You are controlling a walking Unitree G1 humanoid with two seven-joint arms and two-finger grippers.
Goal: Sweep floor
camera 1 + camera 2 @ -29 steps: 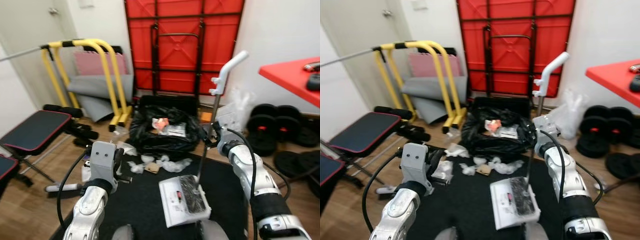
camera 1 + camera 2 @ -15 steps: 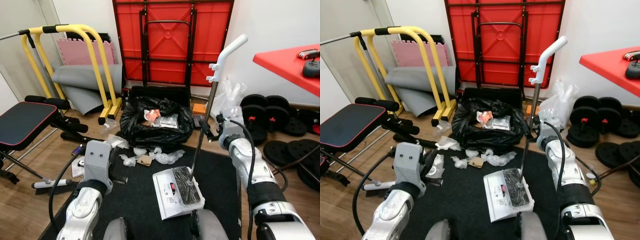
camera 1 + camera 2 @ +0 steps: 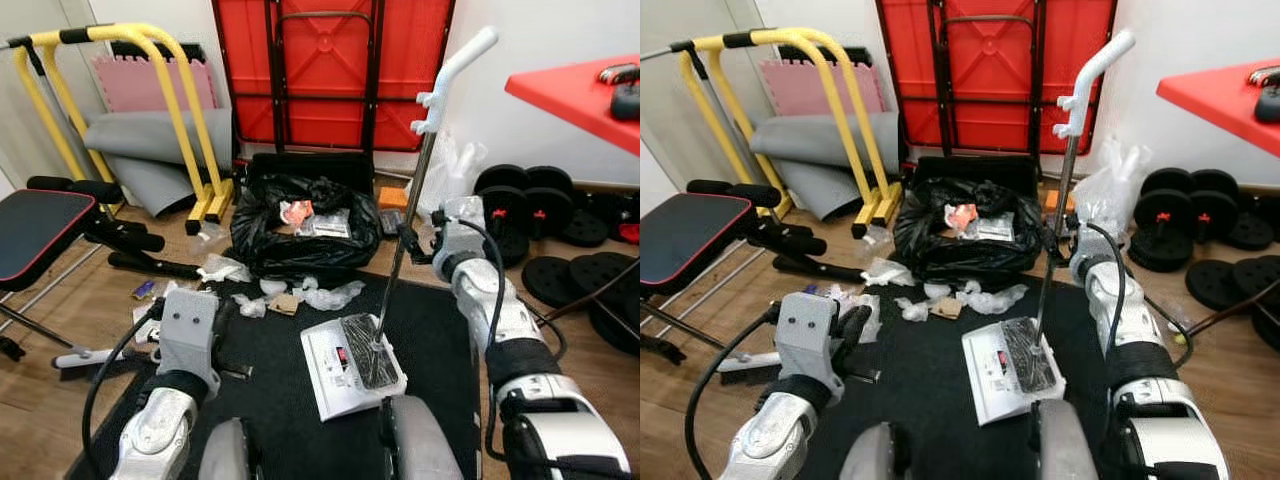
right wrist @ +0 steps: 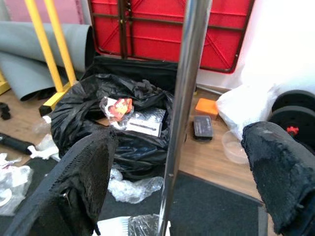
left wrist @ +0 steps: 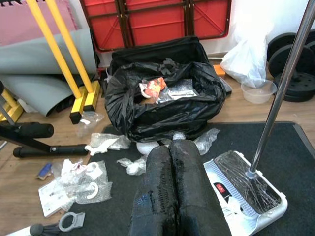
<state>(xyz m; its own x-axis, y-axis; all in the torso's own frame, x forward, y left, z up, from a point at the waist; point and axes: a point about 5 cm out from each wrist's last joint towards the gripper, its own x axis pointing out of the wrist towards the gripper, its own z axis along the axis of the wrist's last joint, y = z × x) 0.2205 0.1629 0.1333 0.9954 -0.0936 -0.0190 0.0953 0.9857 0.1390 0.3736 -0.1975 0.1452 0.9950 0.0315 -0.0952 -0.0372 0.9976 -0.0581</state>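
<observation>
A white floor sweeper [image 3: 352, 365] rests on the black mat [image 3: 440, 335]. Its metal pole [image 3: 400, 255] rises to a white handle [image 3: 455, 65]. My right gripper [image 4: 179, 140] is open, one black finger [image 4: 81, 187] on each side of the pole, about halfway up it [image 3: 408, 243]. My left gripper [image 5: 170, 152] is shut with nothing in it, held low over the mat's left part [image 3: 218, 318]. Crumpled plastic scraps [image 3: 322, 295] lie along the mat's far edge, in front of a full black rubbish bag [image 3: 300, 235].
Yellow bars [image 3: 190, 130] and a grey rolled mat stand at the back left, and a folded red table [image 3: 330, 70] leans on the wall. A weight bench [image 3: 40, 225] is at left, weight plates [image 3: 545, 200] and a red table [image 3: 590, 90] at right. A hand brush [image 3: 85, 355] lies on the wood floor.
The whole picture has shifted, so the camera moved. The right gripper stays around the sweeper's pole, and the left stays shut and now shows lower in the picture.
</observation>
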